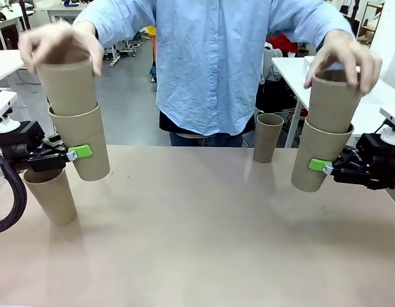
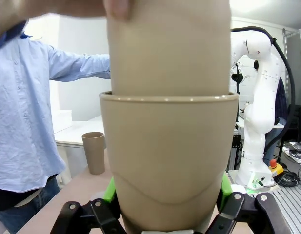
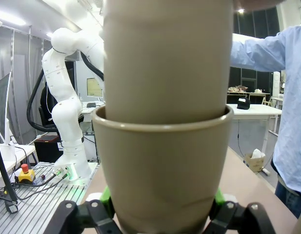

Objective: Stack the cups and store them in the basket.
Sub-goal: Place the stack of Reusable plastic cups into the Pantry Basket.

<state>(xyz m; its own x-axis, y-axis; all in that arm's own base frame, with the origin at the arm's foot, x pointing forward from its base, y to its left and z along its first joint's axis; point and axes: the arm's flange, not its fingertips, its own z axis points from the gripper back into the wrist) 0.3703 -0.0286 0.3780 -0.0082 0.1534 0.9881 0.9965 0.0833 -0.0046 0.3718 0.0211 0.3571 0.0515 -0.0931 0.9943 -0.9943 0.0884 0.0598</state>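
Left gripper: the black, green-padded left gripper is clenched around the lower wall of a tall tapered tan kraft-paper cup, upright above the bench.
Left pair: a person's hand holds a second tan cup by its top. It is set partly into the gripped one, with much of its wall above the rim.
Right gripper: the right gripper grasps another tan cup the same way, near the right side of the bench.
Right pair: the person's other hand holds a fourth cup part-way into it.
Loose cups: the near loose cup stands on the pale beige bench just below the left gripper. The far loose cup stands alone at the far edge.
Progress: early to middle, I judge — two pairs nested, not yet one stack.
Left to do: seat both pairs fully, add the two loose cups, join everything — then store the stack in the basket.
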